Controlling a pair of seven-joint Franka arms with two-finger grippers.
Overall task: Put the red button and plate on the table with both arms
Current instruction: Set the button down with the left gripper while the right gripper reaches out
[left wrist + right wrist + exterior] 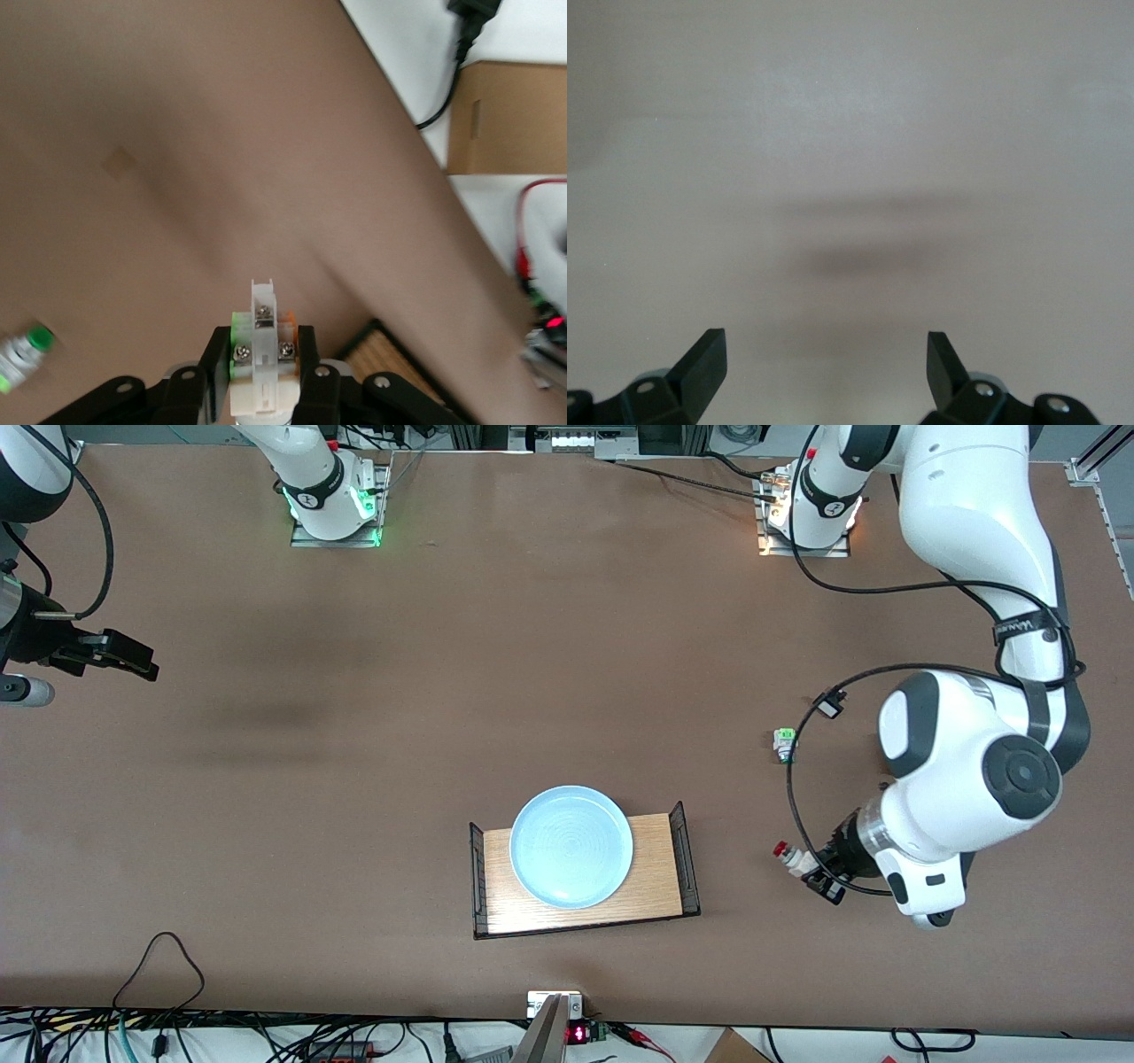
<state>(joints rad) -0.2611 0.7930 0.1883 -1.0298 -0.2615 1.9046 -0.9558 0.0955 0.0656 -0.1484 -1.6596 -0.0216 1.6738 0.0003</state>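
Left end effector (808,865): clenched on red button (785,851), over bench (354,779) at tray's 3 o'clock. Green switch (784,743): on bench, 12 o'clock of button, apart. Plate (571,846): on wood tray (656,886). Right end effector (826,359): released, empty, waiting over bare bench.

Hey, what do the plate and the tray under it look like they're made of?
The plate looks like glazed ceramic or maybe melamine: pale blue, smooth, with faint concentric rings and a soft sheen; the look alone can't settle which. The tray has a light wood-grain board, possibly veneer or laminate, matte, with black mesh ends that look like wire or metal.
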